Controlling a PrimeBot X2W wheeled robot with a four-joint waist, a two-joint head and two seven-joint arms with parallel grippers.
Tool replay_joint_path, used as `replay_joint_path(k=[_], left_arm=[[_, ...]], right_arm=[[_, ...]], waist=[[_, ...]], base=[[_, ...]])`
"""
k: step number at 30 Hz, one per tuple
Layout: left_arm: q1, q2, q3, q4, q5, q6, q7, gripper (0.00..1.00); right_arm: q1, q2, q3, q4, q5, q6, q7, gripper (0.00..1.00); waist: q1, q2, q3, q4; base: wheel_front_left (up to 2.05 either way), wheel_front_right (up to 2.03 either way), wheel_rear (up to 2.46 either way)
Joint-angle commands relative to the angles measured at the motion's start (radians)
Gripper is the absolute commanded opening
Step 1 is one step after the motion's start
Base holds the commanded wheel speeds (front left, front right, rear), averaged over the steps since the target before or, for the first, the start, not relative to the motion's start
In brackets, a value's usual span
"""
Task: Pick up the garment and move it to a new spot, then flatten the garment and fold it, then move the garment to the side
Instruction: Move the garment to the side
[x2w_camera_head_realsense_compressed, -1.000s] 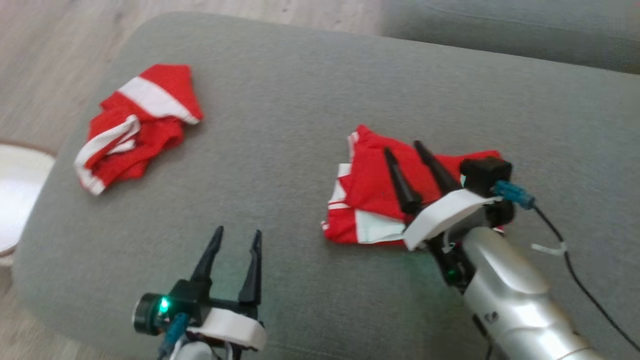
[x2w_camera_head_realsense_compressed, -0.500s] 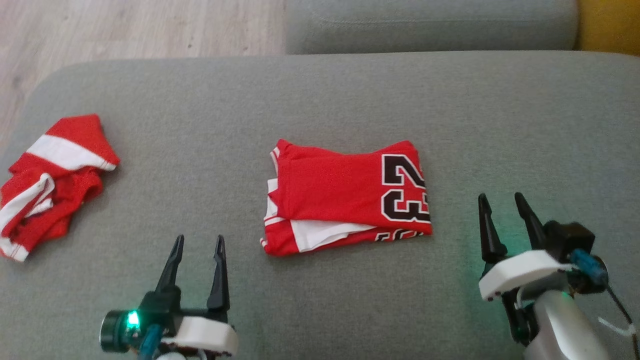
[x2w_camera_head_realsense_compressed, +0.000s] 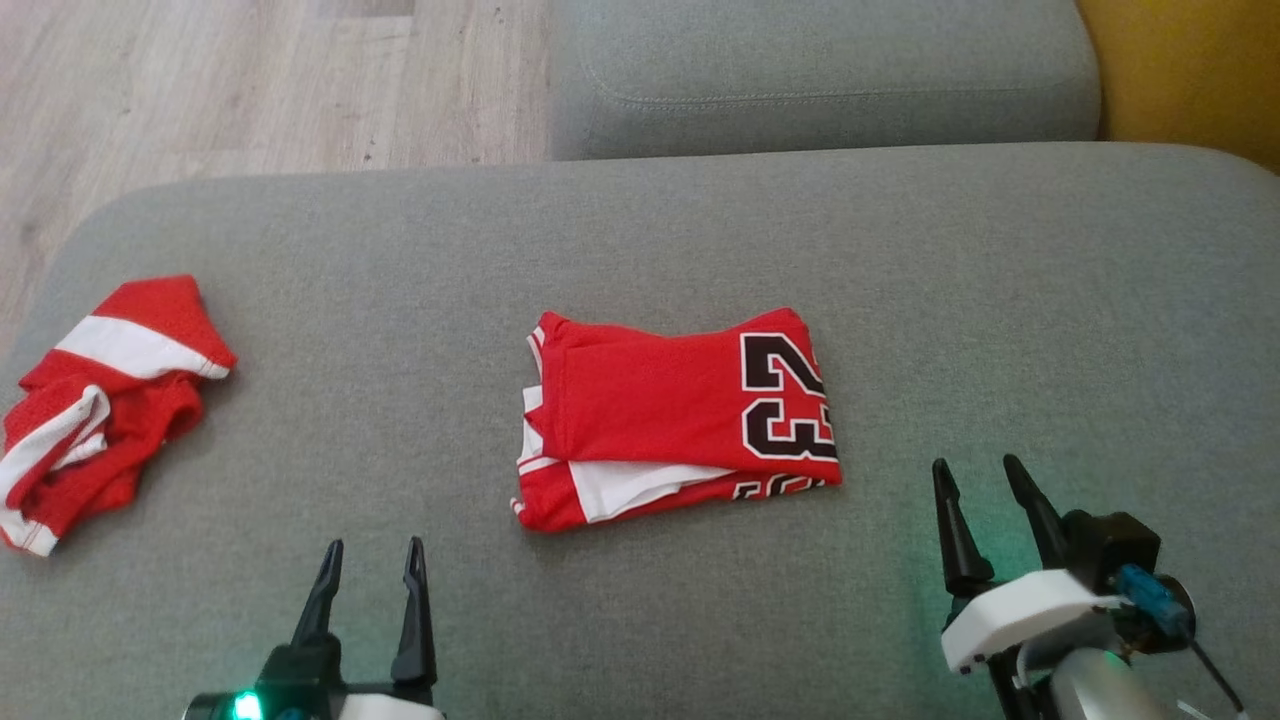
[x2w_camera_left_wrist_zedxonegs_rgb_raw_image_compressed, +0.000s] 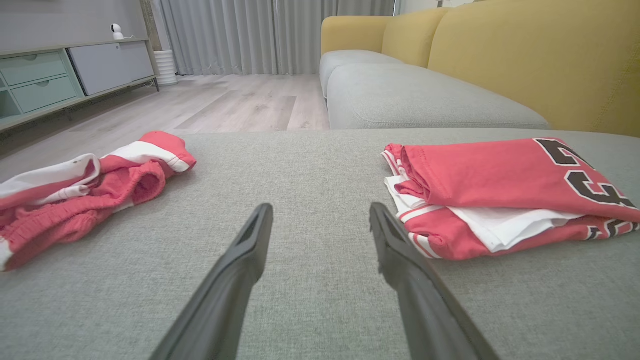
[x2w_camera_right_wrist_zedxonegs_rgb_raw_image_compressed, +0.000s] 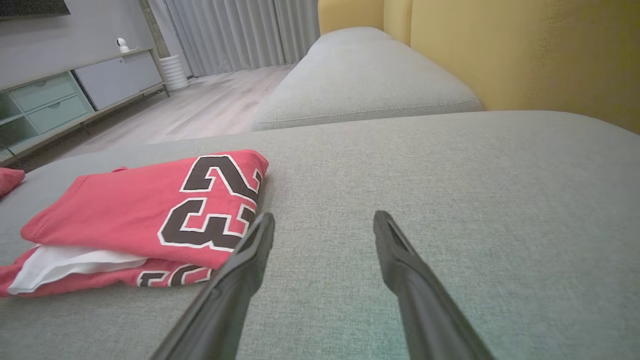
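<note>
A: Head view first. The left pincer (x2w_camera_head_realsense_compressed: 373, 545) sits low, its two dark fingers spread apart with nothing between them.
B: Same for the right pincer (x2w_camera_head_realsense_compressed: 976, 463): fingers parted, empty, over the bare grey cushion (x2w_camera_head_realsense_compressed: 640, 230).
A: The folded red jersey (x2w_camera_head_realsense_compressed: 650, 410) lies flat on that cushion, ahead of both pincers and between them, touching neither. Its black numerals are at the end nearer the right pincer.
B: Well off to the left of the left pincer there's a crumpled red-and-white garment (x2w_camera_head_realsense_compressed: 100, 400) near the cushion's edge, with wooden floor (x2w_camera_head_realsense_compressed: 250, 90) beyond.
A: Left wrist view now. Fingers wide, pointing along the cushion. The jersey is just ahead and to the right, close but apart, with a white layer peeking out between the red folds.
B: The crumpled garment lies ahead to the left, well apart. Beyond are a second grey seat (x2w_camera_left_wrist_zedxonegs_rgb_raw_image_compressed: 425, 95), a yellow sofa back (x2w_camera_left_wrist_zedxonegs_rgb_raw_image_compressed: 525, 55) and curtains (x2w_camera_left_wrist_zedxonegs_rgb_raw_image_compressed: 250, 35).
A: Right wrist view. Fingers gaping, empty. The jersey sits ahead-left, and the left finger's tip overlaps its near corner here. Whether they touch, I can't tell.
</note>
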Motion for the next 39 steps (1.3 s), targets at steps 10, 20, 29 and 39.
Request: replay_joint_path(k=[10,20,29,39], left_arm=[[-0.031,0.001,0.017,-0.040,0.001,-0.003,-0.005,1.00],[-0.097,0.001,-0.055,-0.033,-0.014,-0.025,-0.005,1.00],[-0.123,0.001,-0.086,0.000,-0.042,-0.075,-0.005,1.00],[-0.145,0.001,-0.096,0.006,-0.051,-0.107,-0.005,1.00]], right_arm=[[-0.043,-0.001,0.051,-0.013,0.042,0.007,-0.011,1.00],[-0.248,-0.001,0.137,0.168,0.149,0.007,-0.011,1.00],[-0.347,-0.001,0.171,0.385,0.292,0.007,-0.011,1.00],[-0.384,-0.001,0.351,0.423,0.486,0.007,-0.011,0.00]], waist=[[0.0001,0.0000,0.023,0.002],[0.0001,0.0000,0.132,0.099],[0.0001,0.0000,0.156,0.175],[0.0001,0.0000,0.178,0.183]], base=[[0.00,0.00,0.00],[0.00,0.00,0.00],[0.00,0.00,0.00],[0.00,0.00,0.00]])
